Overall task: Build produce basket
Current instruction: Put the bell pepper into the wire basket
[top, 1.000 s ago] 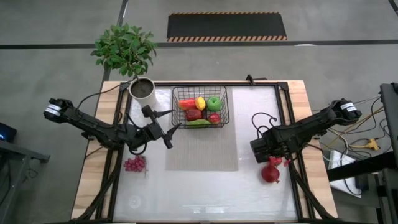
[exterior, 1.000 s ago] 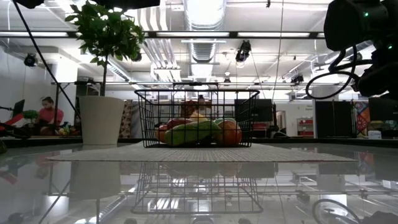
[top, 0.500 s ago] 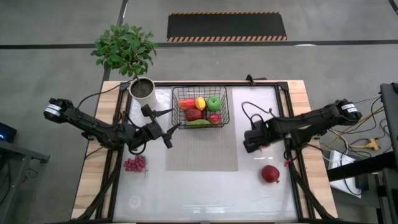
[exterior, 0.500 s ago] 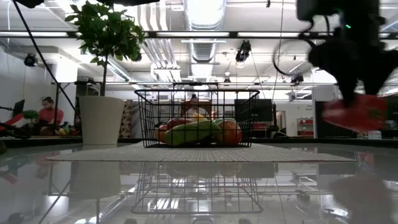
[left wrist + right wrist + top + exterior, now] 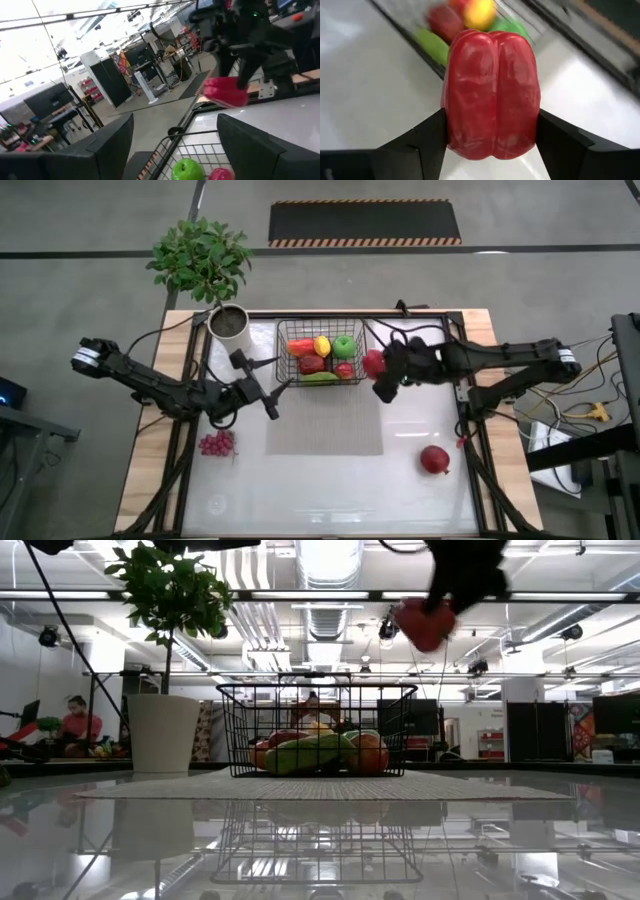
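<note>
Red pepper (image 5: 492, 95), black wire basket (image 5: 322, 351), green apple (image 5: 344, 345), yellow pepper (image 5: 322, 345), purple grapes (image 5: 216, 443), white pot (image 5: 229, 326) are seen.

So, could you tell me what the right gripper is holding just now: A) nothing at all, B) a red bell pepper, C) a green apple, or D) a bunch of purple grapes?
B. In the right wrist view the red bell pepper sits clamped between the right gripper's two dark fingers, and the high view shows it carried in the air beside the basket.
</note>
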